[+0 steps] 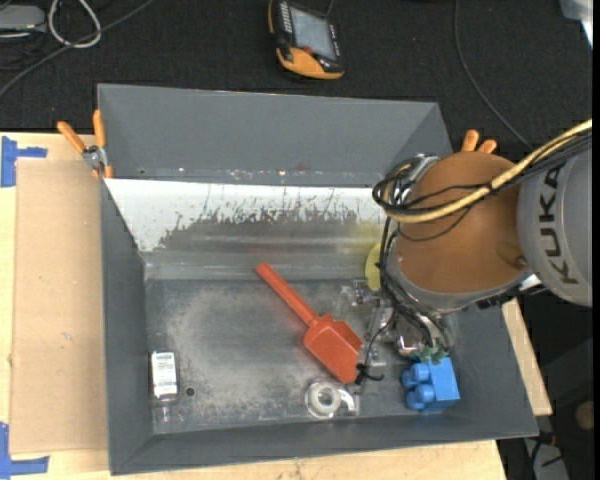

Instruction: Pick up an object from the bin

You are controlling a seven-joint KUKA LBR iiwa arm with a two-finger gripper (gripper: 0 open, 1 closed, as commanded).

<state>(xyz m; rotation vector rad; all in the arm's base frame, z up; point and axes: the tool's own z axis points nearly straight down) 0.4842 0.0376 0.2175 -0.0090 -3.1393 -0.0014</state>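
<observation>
Orange scoop (330, 343) just left of your claw (372, 358), blue block (430, 384) just right. Approach step; can't tell if the claw's open. Centre on one before closing.

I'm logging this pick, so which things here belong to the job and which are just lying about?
Job: grey bin; tool, low over its right side; orange scoop, its head next to the tool, the likeliest pick.
Lying about: blue block in the near right corner; silver ring; small white box at left; yellow thing, partly hidden.
</observation>
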